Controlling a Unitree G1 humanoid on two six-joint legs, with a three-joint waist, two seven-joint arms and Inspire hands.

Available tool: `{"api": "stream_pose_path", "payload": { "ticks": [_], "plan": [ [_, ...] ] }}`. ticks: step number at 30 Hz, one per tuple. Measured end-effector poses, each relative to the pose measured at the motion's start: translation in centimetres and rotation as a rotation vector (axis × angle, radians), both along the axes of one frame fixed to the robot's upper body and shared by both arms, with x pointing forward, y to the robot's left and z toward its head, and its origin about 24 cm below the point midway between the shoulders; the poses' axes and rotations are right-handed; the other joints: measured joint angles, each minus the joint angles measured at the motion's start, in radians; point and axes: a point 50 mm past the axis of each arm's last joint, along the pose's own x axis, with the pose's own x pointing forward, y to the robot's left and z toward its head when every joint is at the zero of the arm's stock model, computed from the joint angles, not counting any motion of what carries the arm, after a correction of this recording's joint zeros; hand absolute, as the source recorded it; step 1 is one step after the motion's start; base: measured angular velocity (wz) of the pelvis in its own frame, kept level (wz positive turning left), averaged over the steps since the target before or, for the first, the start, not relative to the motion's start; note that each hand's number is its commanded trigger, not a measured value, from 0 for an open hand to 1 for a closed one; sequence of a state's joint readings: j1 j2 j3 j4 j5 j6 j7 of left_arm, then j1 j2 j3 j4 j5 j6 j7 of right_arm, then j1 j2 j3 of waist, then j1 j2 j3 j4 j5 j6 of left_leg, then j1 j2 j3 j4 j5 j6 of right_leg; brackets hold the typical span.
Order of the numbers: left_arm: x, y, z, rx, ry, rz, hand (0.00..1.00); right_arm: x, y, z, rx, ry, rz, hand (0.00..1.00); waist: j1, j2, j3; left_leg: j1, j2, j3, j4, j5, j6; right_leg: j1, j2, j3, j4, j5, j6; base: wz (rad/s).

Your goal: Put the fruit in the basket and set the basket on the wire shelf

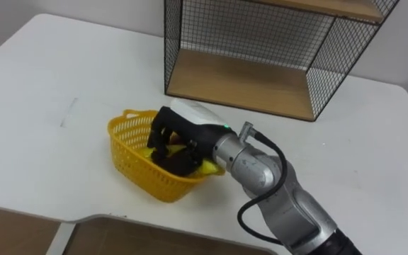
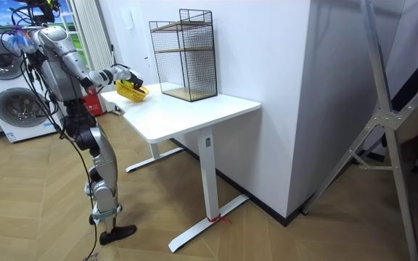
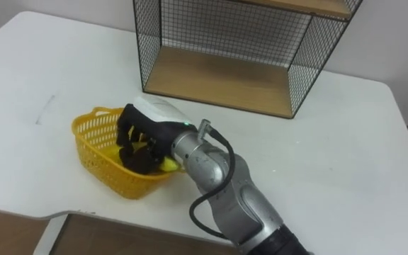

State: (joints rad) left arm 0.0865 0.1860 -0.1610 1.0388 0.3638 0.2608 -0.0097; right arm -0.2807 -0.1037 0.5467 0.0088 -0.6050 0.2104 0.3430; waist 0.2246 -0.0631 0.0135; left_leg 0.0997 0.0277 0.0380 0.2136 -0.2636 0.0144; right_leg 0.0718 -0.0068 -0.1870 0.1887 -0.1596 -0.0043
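White table (image 1: 41, 78) against the wall, robot standing at its long side: the right hand (image 1: 190, 122) is down inside the yellow basket (image 1: 127, 152), fingers curled round a fruit (image 1: 205, 168) — the loading step, by my reading. Next it must let go, grip the basket's rim and lift it to the wire shelf (image 1: 261, 85) close behind — nothing stands between them.
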Motion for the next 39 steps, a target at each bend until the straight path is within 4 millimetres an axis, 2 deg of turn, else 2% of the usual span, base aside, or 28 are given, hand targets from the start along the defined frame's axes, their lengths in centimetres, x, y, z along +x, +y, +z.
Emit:
{"api": "stream_pose_path", "payload": {
  "ticks": [10,21,24,25,30,35,39],
  "plan": [
    [0.2,-0.1,0.1,0.004,-0.013,0.000,0.00,0.3,-0.7,-0.7,-0.125,-0.095,-0.062,0.00,-0.002,0.000,0.0004,-0.001,-0.008,-0.009,0.001,0.010,0.003,-0.003,-0.009,-0.006,0.016,0.000,0.001,0.03],
    [0.2,-0.1,0.1,-0.004,-0.010,0.000,0.00,0.7,-1.5,-0.2,-0.123,-0.091,-0.089,0.00,-0.004,-0.005,-0.0043,-0.003,-0.007,-0.008,-0.004,0.010,0.003,-0.010,-0.008,-0.004,0.018,0.000,0.001,0.00],
    [0.2,0.0,0.1,-0.001,-0.009,0.000,0.00,0.8,-1.8,0.0,-0.081,-0.064,-0.110,0.00,-0.007,-0.005,-0.0057,-0.003,-0.007,-0.008,-0.004,0.010,0.003,-0.009,-0.008,-0.005,0.018,0.001,0.001,0.00],
    [0.0,0.0,0.0,0.003,-0.007,0.001,0.00,1.0,-2.0,0.0,-0.053,-0.047,-0.121,0.00,-0.011,-0.006,-0.0083,-0.002,-0.007,-0.009,-0.004,0.011,0.003,-0.009,-0.009,-0.006,0.018,0.001,0.001,0.00],
    [-1.4,0.2,-0.2,0.020,0.029,0.014,0.00,1.4,-3.1,0.4,0.067,0.017,-0.154,0.00,-0.055,-0.007,-0.0103,0.005,-0.007,-0.008,0.007,0.011,0.003,-0.002,-0.009,-0.002,0.017,0.000,0.001,-0.02],
    [-2.3,0.1,-0.4,0.012,0.064,0.025,0.00,1.8,-4.5,1.8,0.139,-0.007,-0.200,0.00,-0.066,-0.006,-0.0095,0.016,-0.005,0.014,-0.008,0.011,0.003,-0.004,-0.007,0.013,0.020,0.001,0.001,-0.13],
    [-2.3,0.1,-0.4,0.010,0.060,0.041,0.00,1.8,-4.8,2.9,0.210,-0.030,-0.210,0.00,-0.067,-0.007,-0.0105,0.017,-0.004,0.017,-0.009,0.011,0.003,-0.005,-0.005,0.018,0.020,0.001,0.000,-0.02]
  ]
}}
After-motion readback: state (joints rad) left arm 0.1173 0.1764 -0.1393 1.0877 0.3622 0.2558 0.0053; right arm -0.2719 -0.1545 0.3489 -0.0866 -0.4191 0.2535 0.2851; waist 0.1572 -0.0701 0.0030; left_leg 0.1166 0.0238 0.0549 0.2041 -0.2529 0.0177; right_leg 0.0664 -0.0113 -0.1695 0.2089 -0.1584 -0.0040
